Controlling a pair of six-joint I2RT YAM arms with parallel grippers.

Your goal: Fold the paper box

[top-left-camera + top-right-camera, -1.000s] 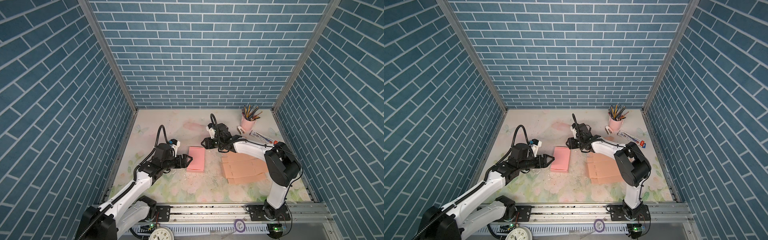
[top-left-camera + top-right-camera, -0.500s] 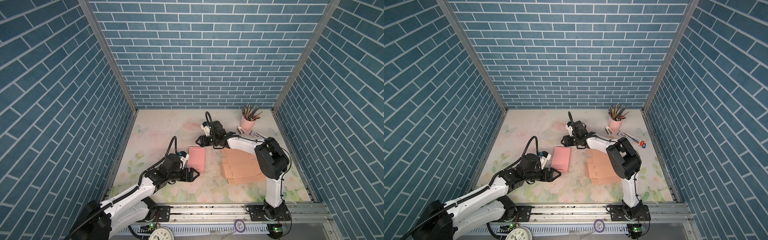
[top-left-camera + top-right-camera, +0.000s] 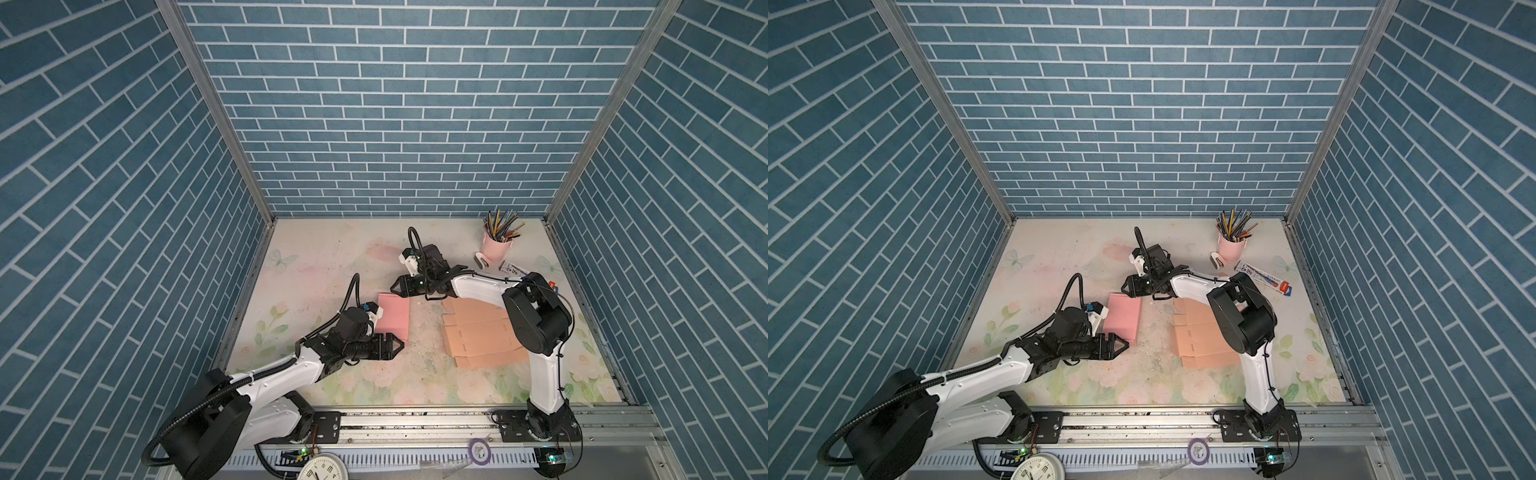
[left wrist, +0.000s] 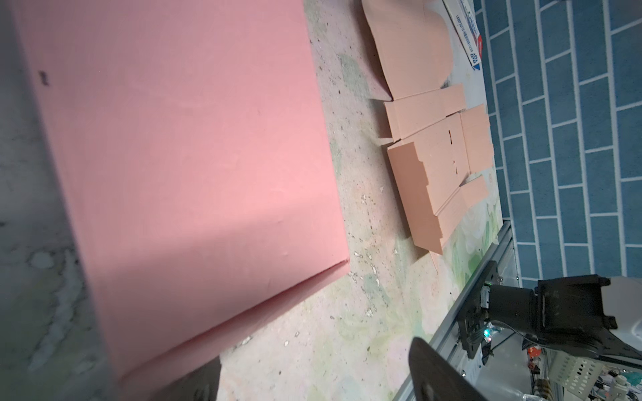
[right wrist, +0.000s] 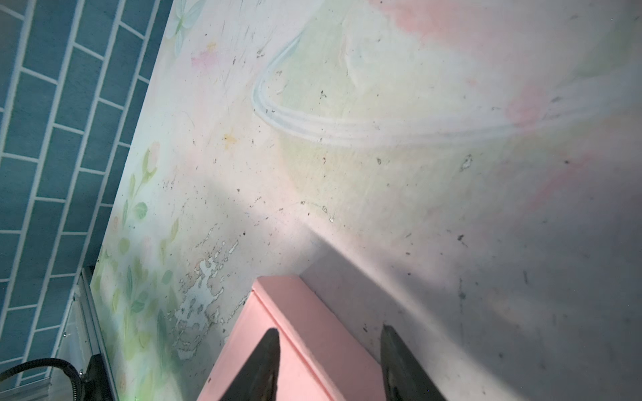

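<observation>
Two sets of jaws bracket the pink paper box (image 3: 394, 318), which lies flat on the desk (image 3: 332, 257) a little left of centre. We read the arrangement as a pincer on opposite ends: the right jaws reach across the middle to the box's far edge, while the left jaws sit low at its near corner, on the side facing the tan blanks (image 3: 473, 336). The left jaws stand wide open and hold nothing. In the left wrist view the box's near corner lies just ahead of them, so we judge them poised to steady or nip that end. The right jaws are apart too, not clamped: in the right wrist view one tip lies over the pink top and the other over bare desk beyond the edge, straddling the far wall (whether either tip touches the card we cannot tell). Coming in low and level like this suits a thing that is thin and probably slides easily. The box itself looks nearly done to us: a shallow pink slab with a smooth flat top, crisp corners and a thin seam along its near side, where a lid or flap seems to meet the wall. The tan blanks, die-cut sheets with flaps and slots, lie flat to the right, apart from the box.
</observation>
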